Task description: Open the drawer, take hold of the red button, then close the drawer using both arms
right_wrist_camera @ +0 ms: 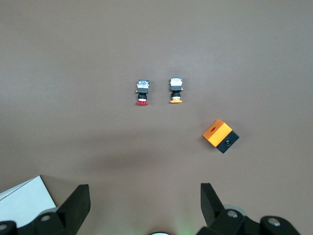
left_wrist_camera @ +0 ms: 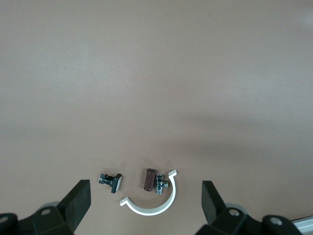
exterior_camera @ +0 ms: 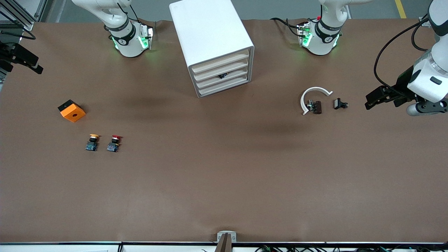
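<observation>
I find the button (exterior_camera: 114, 143) lying on the table (exterior_camera: 224, 175) beside the yellow-capped button (exterior_camera: 92, 142), toward the right arm's end. All drawers of the white cabinet (exterior_camera: 213, 45) are shut. The left gripper (left_wrist_camera: 145, 203) and right gripper (right_wrist_camera: 145, 203) both hang wide apart, holding nothing.

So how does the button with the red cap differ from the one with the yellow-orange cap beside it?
The red-capped button has a red mushroom cap; the yellow-capped button has a yellow-orange one. The yellow-capped button lies closer to the orange cube and the right arm's end of the table, while the red-capped button lies closer to the table's middle. Both share a black neck and bluish-grey base, lie on their sides, parallel, caps pointing toward the robots' bases.
</observation>
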Action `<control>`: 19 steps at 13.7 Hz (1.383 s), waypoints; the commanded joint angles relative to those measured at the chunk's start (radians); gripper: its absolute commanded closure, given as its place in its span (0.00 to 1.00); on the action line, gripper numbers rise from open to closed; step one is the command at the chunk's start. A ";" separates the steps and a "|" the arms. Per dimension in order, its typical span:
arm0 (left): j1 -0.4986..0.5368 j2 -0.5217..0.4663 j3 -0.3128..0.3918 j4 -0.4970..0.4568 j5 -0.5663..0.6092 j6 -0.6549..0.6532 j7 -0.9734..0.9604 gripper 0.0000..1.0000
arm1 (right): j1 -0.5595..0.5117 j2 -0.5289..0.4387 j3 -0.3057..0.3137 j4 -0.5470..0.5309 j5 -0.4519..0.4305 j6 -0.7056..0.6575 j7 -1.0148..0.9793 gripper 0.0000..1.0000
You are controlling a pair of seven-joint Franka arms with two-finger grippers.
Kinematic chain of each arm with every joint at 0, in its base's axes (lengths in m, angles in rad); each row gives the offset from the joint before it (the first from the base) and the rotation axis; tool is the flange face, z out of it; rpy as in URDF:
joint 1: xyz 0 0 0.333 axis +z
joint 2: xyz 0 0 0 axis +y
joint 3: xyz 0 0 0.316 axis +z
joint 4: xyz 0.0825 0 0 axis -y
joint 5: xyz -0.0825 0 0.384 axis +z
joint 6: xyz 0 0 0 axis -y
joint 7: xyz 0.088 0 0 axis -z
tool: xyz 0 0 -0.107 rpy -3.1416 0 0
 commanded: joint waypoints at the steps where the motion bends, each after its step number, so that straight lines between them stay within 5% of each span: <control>1: 0.001 0.010 -0.006 0.025 0.000 -0.024 0.002 0.00 | 0.004 0.016 0.003 0.029 -0.003 -0.019 0.016 0.00; 19: 0.010 0.005 -0.015 0.030 -0.002 -0.027 -0.001 0.00 | -0.002 0.015 0.003 0.048 -0.003 -0.053 0.011 0.00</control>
